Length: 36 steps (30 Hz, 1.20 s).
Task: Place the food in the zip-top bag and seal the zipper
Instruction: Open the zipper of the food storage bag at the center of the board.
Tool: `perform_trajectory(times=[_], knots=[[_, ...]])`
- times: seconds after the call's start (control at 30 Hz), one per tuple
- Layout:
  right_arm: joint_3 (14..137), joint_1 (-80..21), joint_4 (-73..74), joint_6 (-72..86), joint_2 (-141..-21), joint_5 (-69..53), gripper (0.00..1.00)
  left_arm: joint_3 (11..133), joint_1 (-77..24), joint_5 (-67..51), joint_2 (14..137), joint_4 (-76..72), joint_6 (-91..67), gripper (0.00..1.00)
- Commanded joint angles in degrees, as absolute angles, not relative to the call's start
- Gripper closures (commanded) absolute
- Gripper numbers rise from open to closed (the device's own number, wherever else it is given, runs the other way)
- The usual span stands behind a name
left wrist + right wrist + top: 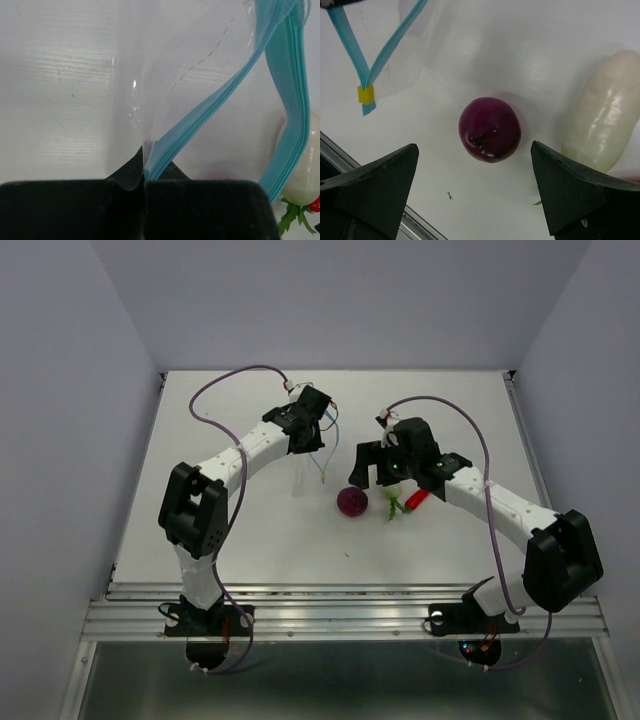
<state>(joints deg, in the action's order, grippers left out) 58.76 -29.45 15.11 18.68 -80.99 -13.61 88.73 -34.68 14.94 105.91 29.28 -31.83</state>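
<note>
Near the middle of the white tabletop, the left gripper is pinched tight on the small clear crinkly zip-top bag. Its jaws are closed on the edge where the thin light blue zipper strip comes in.

- Zipper: two blue tracks spread apart from the pinch point, so the mouth is unsealed. In the right wrist view they meet in a V at a small yellow tab.
- Bag: from overhead the plastic trails down from the left gripper toward the table, faint against the white.
- Right gripper: spread wide, nothing in it. In its wrist view the black fingers stand either side of the round dark purple ball, touching neither side.
- Ball: on the table, outside the bag, between the bag and the radish.
- White oblong radish with green leafy tip: lies just beside the ball, on the table. The left wrist camera sees it partly behind the blue zipper strip.
- Curved red chili: next to the radish on the far side from the ball, partly under the right arm.

All three food items lie outside the bag.
</note>
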Motion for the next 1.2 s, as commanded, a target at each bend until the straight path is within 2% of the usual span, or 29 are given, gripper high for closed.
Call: perform_trajectory(times=[0.0, 0.17, 0.83, 1.0, 1.17], knots=[[57.58, -33.75, 15.38, 15.82, -80.42, -9.07, 0.00, 88.33, -34.89, 15.03, 103.18, 27.77, -30.59, 1.00], [56.69, -34.89, 14.86, 17.31, -82.87, -3.61, 0.00, 87.46, -34.80, 14.59, 102.66, 27.07, -30.50, 1.00], [55.02, -38.40, 9.32, 20.56, -91.67, -5.71, 0.00, 85.17, -34.89, 13.98, 101.43, 25.93, -30.85, 1.00], [55.02, -38.41, 8.79, 22.06, -92.99, -3.08, 0.00, 84.90, -34.89, 13.62, 101.51, 25.84, -30.85, 1.00], [54.93, -38.41, 8.61, 22.94, -94.04, -2.37, 0.04, 84.55, -34.81, 13.27, 101.16, 25.40, -30.94, 1.00]])
